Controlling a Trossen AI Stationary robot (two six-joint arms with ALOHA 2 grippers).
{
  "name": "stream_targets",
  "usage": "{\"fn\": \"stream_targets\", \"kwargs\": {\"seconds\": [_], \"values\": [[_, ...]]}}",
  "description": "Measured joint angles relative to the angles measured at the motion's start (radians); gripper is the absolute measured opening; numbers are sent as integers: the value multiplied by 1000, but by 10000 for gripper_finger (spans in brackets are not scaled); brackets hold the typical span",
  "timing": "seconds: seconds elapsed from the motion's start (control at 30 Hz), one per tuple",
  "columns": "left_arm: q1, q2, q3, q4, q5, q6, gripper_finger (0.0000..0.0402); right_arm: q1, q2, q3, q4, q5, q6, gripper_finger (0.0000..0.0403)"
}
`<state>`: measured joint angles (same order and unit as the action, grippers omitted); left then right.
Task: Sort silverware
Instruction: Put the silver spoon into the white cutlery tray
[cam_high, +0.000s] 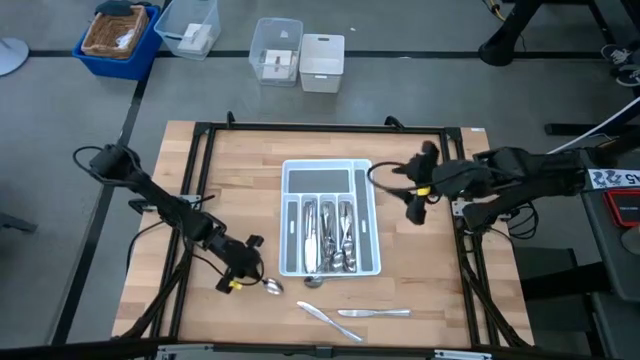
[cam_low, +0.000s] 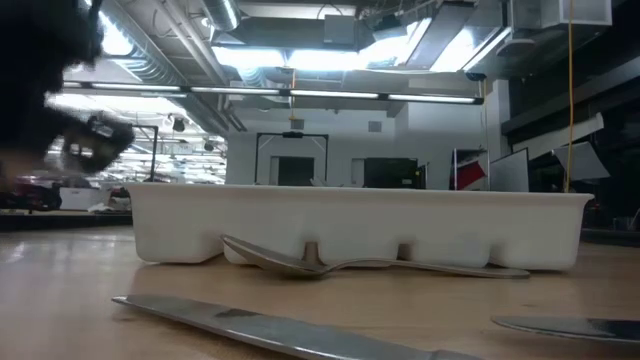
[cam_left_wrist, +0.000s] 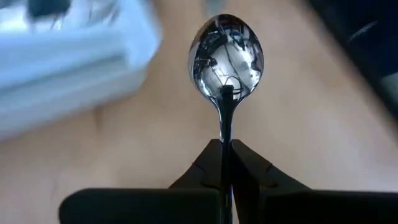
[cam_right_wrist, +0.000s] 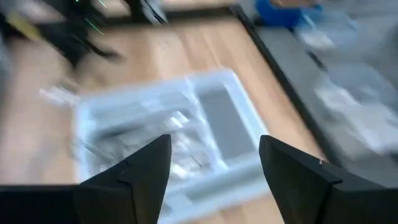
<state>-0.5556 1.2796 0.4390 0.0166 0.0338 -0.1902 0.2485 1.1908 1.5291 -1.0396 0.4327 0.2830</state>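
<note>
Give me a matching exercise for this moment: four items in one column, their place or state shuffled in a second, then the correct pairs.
Items:
1. left end effector
2. right end effector
3. two knives
4. white tray

States:
A. lying loose on the table, near its front edge
B. open, empty, beside the tray
C. holds sorted silverware in its slots
D. shut on a spoon

Pairs: 1-D, 2-B, 3-A, 4-C

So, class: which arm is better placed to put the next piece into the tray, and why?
The left. Its pincer is shut on a spoon beside the white tray. The right pincer is open and holds nothing, by the tray's other side.
</note>
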Motion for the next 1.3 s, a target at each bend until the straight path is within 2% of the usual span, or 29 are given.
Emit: {"fn": "stream_targets", "kwargs": {"seconds": [0.07,0.2,0.27,0.33,0.4,0.53,0.73,0.87,1.0,1.3], "values": [[0,-16,33,-9,42,4,4,0,-1,0,-110,40,26,248],[0,-47,132,-4,107,-3,6,0,-2,0,-316,46,147,248],[11,-52,188,0,109,75,4,0,-2,-1,-377,46,191,248],[40,-52,238,-5,81,190,4,0,-2,-1,-402,47,214,248],[87,-47,281,0,-4,325,6,0,-2,-1,-403,46,215,248],[211,-12,335,26,-158,642,9,0,2,-19,-368,47,211,248],[395,152,388,270,-167,1103,7,0,9,-93,-312,23,211,248],[476,280,448,313,-113,1326,14,0,10,-161,-226,-17,222,248],[518,396,504,316,-14,1516,15,0,10,-220,-143,-63,275,248],[515,564,587,306,101,1755,16,0,10,-346,82,-132,349,248]]}}
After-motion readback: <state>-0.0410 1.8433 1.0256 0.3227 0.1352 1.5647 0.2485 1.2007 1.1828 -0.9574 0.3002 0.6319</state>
